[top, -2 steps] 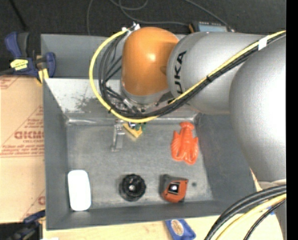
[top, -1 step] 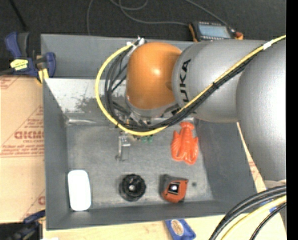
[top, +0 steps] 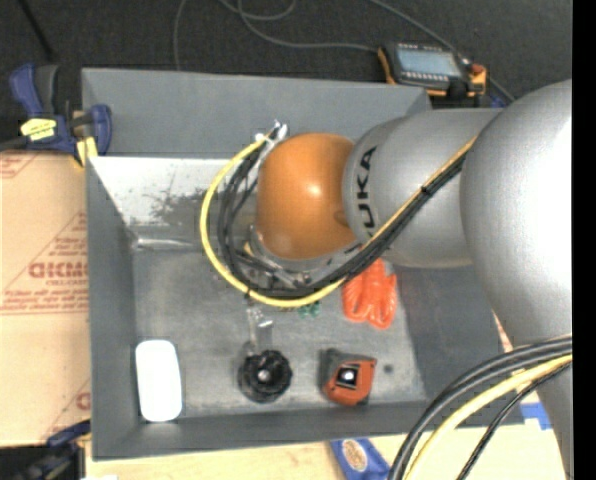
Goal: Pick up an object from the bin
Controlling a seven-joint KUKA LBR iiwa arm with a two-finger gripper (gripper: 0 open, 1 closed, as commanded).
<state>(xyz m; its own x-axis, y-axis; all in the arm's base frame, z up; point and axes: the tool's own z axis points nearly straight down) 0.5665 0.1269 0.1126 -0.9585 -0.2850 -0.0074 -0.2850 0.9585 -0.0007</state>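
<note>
My gripper (top: 259,328) pokes out below the arm's orange cover, in the middle of the bin. It hangs just above a black round knob-like thing (top: 265,375) lying near the front wall. Whether the two touch I cannot tell. An orange and black tape measure (top: 348,377) lies to the right of the black thing. A small green bit (top: 309,309) shows right of the gripper, at the cover's lower edge.
A white oblong bar (top: 159,379) lies in the front left corner. An orange crumpled thing (top: 370,294) sits at the right, partly under the arm. The arm and its cables hide the back and right of the bin.
</note>
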